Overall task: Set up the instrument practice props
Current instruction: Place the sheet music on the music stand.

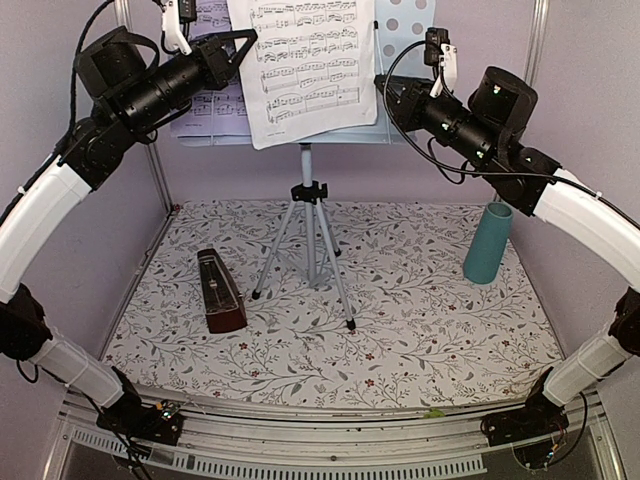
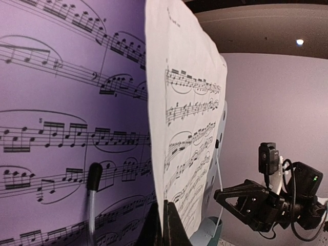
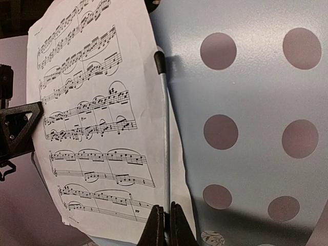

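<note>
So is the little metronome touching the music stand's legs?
Apart. The top view shows a strip of flowery cloth between the metronome and the nearest foot of the music stand.

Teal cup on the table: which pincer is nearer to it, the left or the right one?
Right. The right pincer is raised at the right edge of the music page, on the cup's side. The left pincer is at its left edge, farther from the cup.

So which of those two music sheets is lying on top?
The bright white sheet in the middle of the stand; its left edge overlaps the lilac-tinted sheet, which sits further left behind it.
</note>
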Tool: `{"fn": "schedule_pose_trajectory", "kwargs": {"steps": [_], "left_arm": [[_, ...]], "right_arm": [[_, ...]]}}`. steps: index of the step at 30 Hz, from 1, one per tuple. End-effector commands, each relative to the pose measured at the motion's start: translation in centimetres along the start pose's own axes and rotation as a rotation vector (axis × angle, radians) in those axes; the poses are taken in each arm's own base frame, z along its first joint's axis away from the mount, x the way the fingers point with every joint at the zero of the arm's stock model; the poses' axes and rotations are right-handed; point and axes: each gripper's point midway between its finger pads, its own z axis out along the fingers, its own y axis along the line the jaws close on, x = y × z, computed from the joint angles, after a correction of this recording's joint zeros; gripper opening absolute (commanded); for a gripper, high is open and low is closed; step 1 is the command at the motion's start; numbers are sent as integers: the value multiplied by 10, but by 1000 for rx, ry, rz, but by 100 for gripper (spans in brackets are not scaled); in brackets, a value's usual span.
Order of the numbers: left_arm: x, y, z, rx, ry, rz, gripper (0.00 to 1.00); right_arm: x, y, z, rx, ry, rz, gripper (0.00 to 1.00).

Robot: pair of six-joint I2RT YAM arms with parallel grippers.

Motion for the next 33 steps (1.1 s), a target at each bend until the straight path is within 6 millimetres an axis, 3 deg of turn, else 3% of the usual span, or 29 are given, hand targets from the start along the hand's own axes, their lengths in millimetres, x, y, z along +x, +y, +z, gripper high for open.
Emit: {"fn": "schedule_pose_trajectory", "kwargs": {"steps": [1,6,20,29,33], "left_arm": [[-3,1,3,11,-25,-18,0],[2,-1,7,31,-15,-11,0],[8,-35,28,187,30,73,0],[-1,-34,5,140,-21,93,0],[-2,-41,6,148,-12,126,0]], "right_arm": [[-23,0,-1,20,-64,-7,0],[-22,5,1,3,-59,-15,0],[-15,16,9,-25,-17,-37,0],[-9,17,12,-20,-6,-36,0],[-8,18,15,-22,-2,-35,0]]}}
